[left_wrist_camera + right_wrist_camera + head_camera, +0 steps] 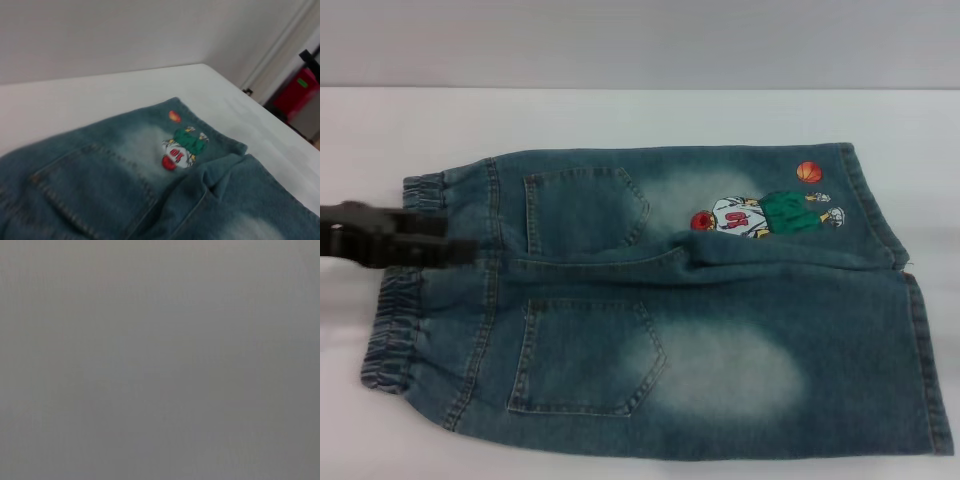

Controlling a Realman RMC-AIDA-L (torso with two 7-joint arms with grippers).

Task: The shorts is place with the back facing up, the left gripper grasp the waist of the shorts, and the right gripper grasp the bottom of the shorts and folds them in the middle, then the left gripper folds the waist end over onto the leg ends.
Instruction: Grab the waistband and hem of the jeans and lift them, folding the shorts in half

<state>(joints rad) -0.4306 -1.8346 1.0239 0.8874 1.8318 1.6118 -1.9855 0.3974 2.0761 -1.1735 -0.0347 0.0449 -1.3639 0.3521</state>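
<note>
The blue denim shorts point(700, 330) lie flat on the white table point(620, 115) with the back pockets facing up. The elastic waist point(392, 335) is at the left and the leg ends point(920, 350) at the right. The far leg carries a cartoon print point(760, 212) and its inner edge is slightly tucked under the near leg. My left gripper point(460, 250) reaches in from the left, low over the middle of the waist. The left wrist view looks along the shorts point(125, 190) toward the print point(182, 147). The right gripper is out of view, and its wrist view shows only plain grey.
The table point(75, 100) runs bare behind the shorts to a pale wall. Past the table's edge on the leg side stands a red object point(295, 95) on the floor. The near leg hem lies close to the table's front edge.
</note>
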